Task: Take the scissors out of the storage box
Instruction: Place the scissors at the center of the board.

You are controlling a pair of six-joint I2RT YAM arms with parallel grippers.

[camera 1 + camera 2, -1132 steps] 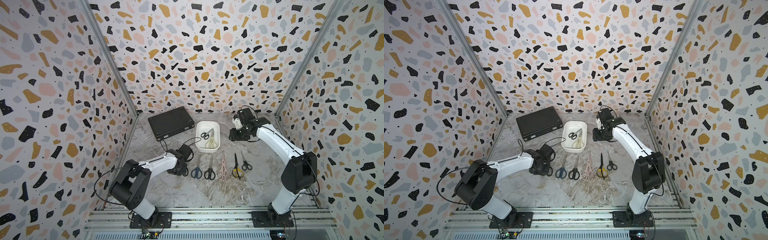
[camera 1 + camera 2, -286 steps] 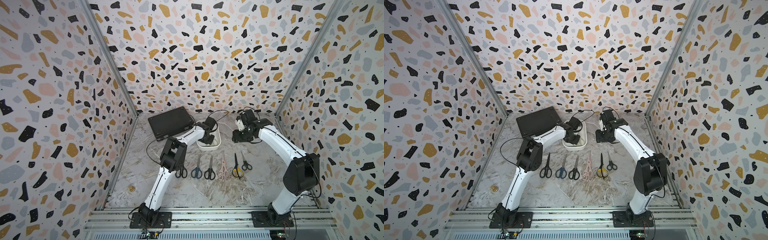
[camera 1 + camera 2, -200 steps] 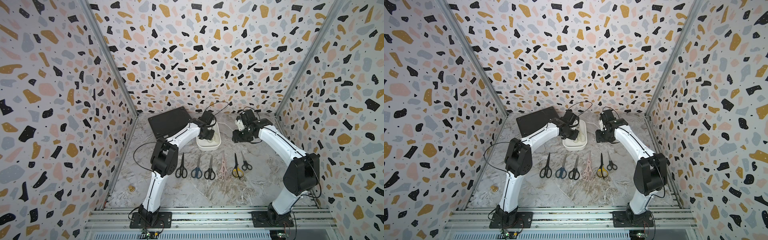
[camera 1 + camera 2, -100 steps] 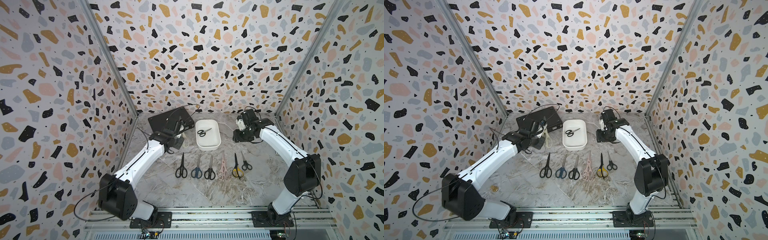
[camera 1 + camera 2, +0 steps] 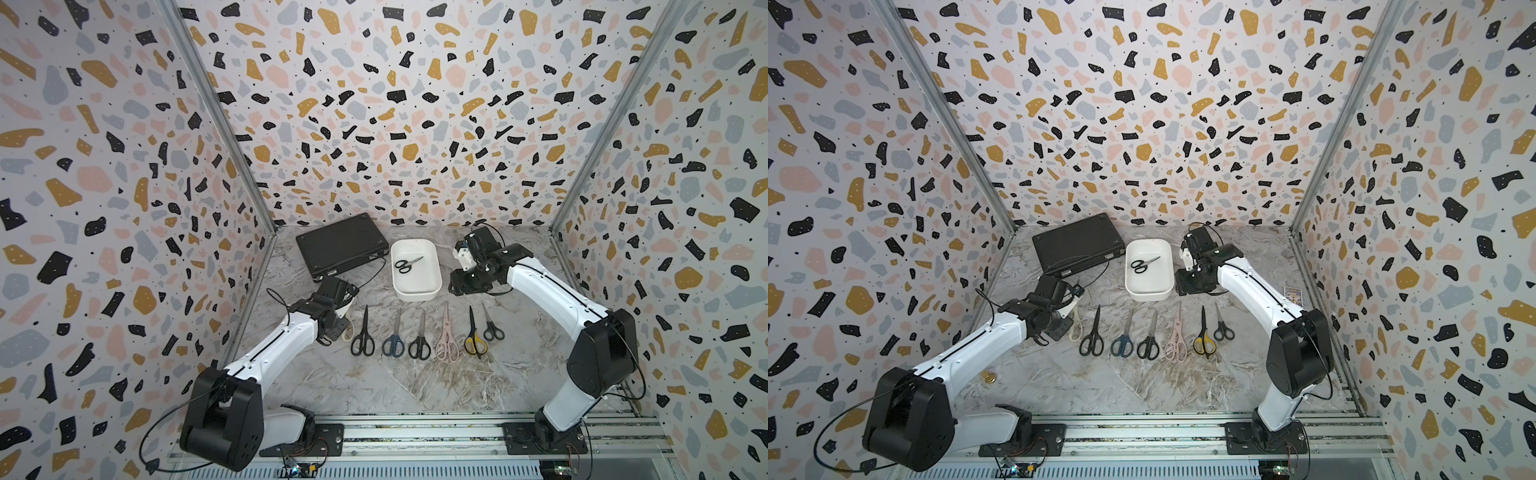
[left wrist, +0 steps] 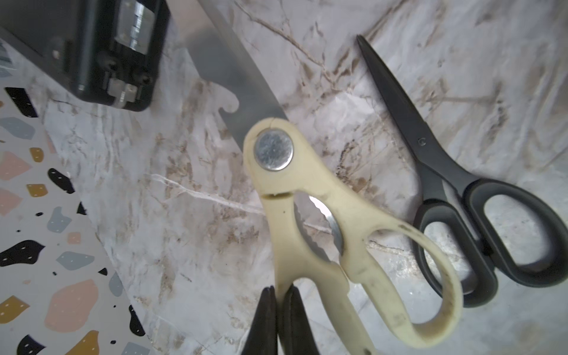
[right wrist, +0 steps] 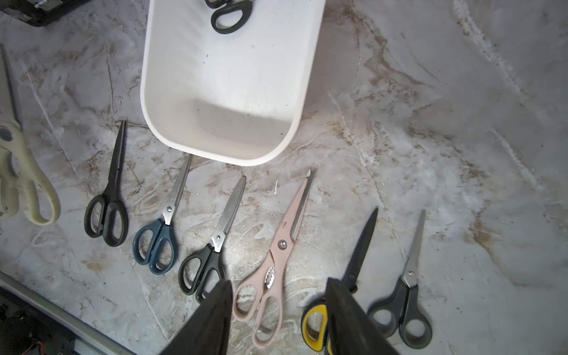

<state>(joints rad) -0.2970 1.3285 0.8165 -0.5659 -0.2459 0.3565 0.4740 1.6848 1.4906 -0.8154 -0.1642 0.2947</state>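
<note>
Left gripper, jaws pinched onto one handle loop of the cream scissors, at the left end of the row on the marble table, just beside the black scissors. Then blue scissors, black-handled scissors, pink scissors, yellow-and-black scissors, small grey scissors. Behind the row: black case, white storage box with one small black pair inside; right gripper beside the box, jaws apart, holding nothing.
</note>
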